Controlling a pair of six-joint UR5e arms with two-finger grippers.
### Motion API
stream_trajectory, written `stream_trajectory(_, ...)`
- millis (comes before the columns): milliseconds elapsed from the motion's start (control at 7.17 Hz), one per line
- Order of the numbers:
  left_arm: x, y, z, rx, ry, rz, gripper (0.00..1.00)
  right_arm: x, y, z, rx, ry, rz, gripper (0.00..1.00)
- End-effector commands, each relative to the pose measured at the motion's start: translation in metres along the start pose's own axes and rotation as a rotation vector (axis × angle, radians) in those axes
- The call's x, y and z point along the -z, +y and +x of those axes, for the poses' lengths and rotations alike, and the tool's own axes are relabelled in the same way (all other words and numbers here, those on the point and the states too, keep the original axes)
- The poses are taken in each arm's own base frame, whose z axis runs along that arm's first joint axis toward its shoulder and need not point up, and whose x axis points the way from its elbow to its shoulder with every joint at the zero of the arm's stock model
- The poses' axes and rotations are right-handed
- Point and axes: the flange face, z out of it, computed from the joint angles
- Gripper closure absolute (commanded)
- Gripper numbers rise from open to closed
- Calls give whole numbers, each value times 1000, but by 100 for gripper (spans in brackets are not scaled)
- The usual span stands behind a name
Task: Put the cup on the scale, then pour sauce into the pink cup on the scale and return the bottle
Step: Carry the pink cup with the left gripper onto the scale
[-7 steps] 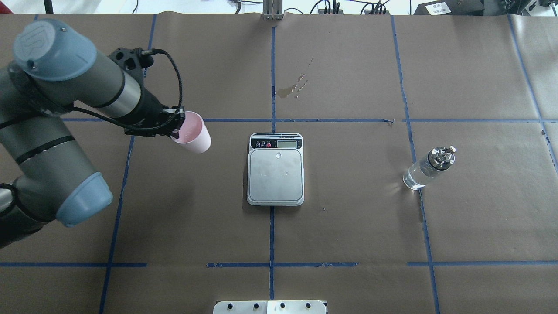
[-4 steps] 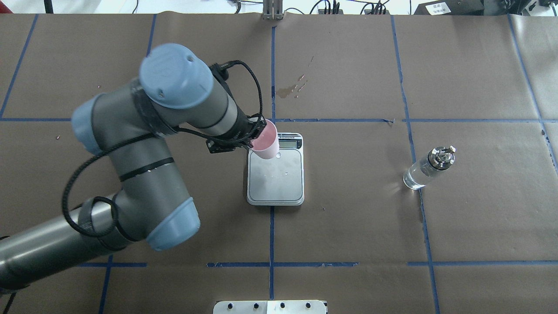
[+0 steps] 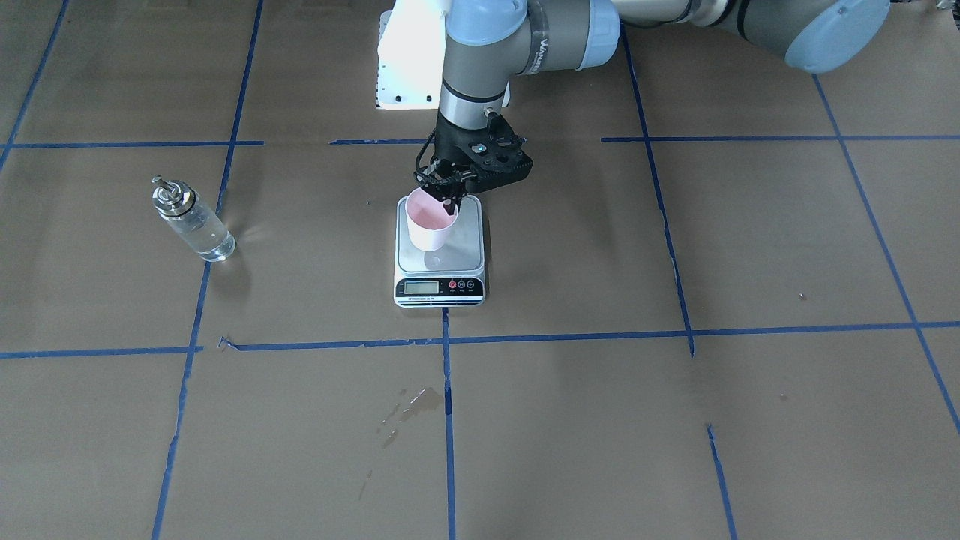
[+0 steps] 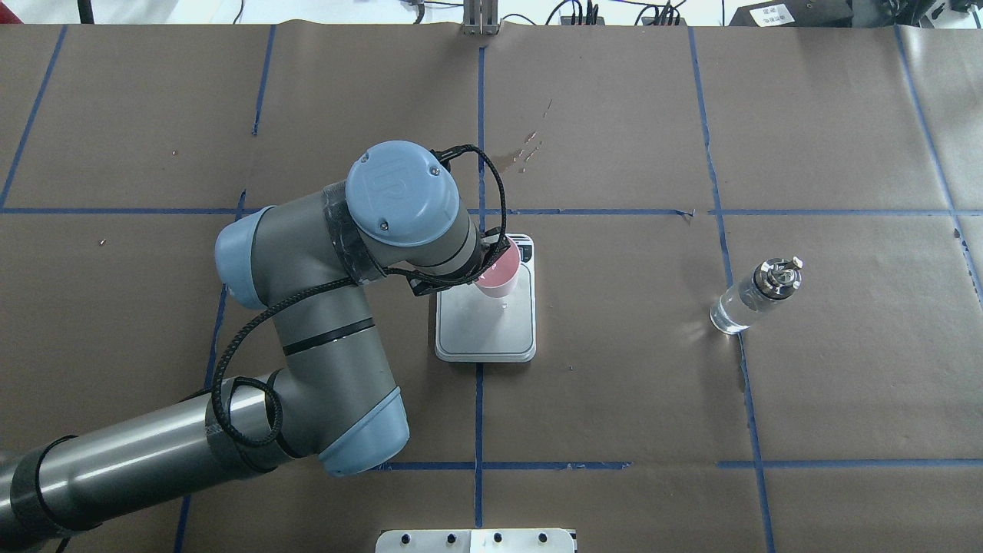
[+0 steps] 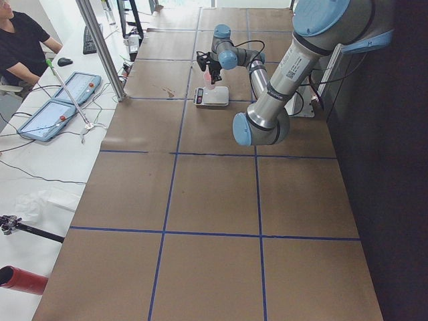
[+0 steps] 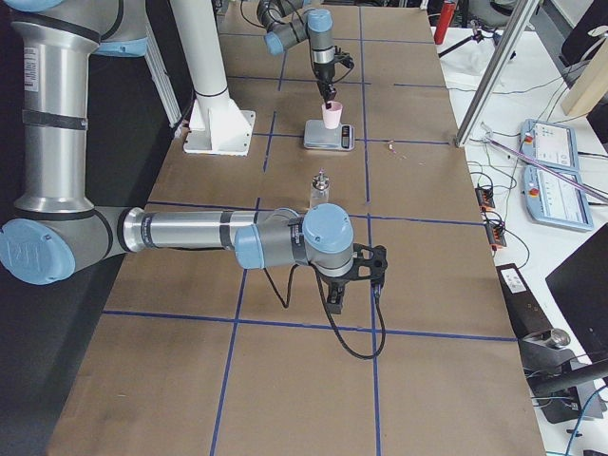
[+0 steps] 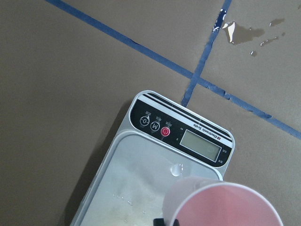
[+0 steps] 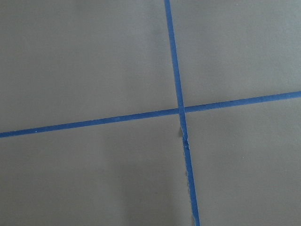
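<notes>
My left gripper (image 3: 448,201) is shut on the rim of the pink cup (image 3: 430,222), one finger inside it. It holds the cup upright, low over the far-right part of the scale (image 3: 466,247); I cannot tell whether the cup touches the platform. In the overhead view the wrist hides the gripper, and the cup (image 4: 499,270) shows over the scale (image 4: 485,330). The left wrist view shows the cup (image 7: 225,207) above the scale (image 7: 141,179). The bottle (image 4: 756,296) of clear sauce stands alone on the robot's right (image 3: 193,221). My right gripper (image 6: 335,302) hangs over bare table, and I cannot tell whether it is open.
A wet stain (image 4: 514,157) marks the brown paper beyond the scale. A water drop (image 7: 177,169) lies on the platform near the display. The white base plate (image 3: 409,60) is behind the scale on the robot's side. An operator (image 5: 20,40) sits at a side desk.
My left arm has swung right with the cup, from the table's left part to above the scale, and the cup now sits lower. The bottle has not moved.
</notes>
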Motion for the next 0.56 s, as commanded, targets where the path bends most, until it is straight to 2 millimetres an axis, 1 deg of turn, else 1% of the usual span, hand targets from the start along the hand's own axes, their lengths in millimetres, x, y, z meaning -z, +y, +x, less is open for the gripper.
stream_trajectory(0, -10, 11, -5, -15, -39, -7, 100, 1, -2, -2, 1, -1, 3, 0)
stream_trajectory(140, -14, 14, -5, -20, -45, -11, 100, 2, -3, -3, 4, -2, 5, 0)
stream_trajectory(419, -18, 14, -8, -39, -54, -11, 100, 2, -4, -4, 5, -2, 6, 0)
